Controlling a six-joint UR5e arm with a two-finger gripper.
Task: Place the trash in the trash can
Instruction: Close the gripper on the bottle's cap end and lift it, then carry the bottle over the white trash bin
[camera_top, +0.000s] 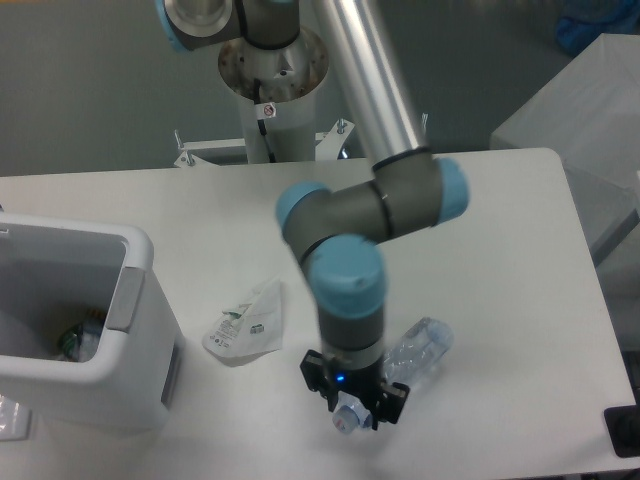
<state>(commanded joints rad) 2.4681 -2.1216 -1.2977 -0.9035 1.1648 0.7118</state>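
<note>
Clear bluish plastic water bottle (415, 352) is seen against the white table (520, 230) at the black two-finger gripper (352, 408), whose fingers are straddling its capped end, grip unclear, well apart from the white boxy plastic trash can (140, 330), white wrinkly wrapper (247, 322) between.

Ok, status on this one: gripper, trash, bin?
Gripper straddling bottle at cap end, can't tell if gripped or lifted. Wrapper flat on table beside trash can. Path to can clear.

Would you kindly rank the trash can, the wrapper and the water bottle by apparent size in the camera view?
1. Trash can, clearly largest.
2 and 3. Wrapper and water bottle look similar; the pincer hides part of the bottle, so I won't rank them.
</note>
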